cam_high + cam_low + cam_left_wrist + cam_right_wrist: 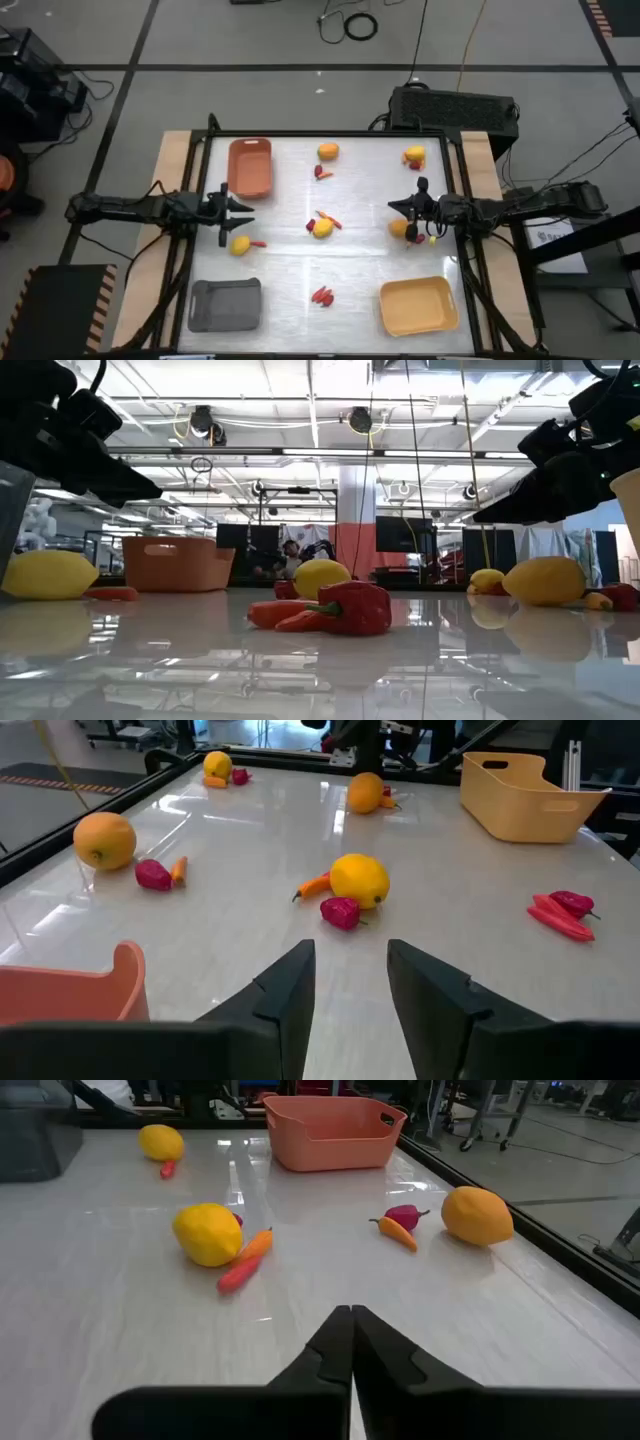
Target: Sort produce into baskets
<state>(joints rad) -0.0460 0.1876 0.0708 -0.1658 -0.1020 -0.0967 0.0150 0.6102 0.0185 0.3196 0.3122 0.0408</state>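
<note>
All 3 baskets empty; produce unsorted on the worktop (nothing started); left gripper jaws narrowly parted, right gripper closed, both holding nothing.

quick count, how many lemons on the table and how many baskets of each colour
lemons: 3
orange basket: 1
grey basket: 1
yellow basket: 1
total: 6
</note>
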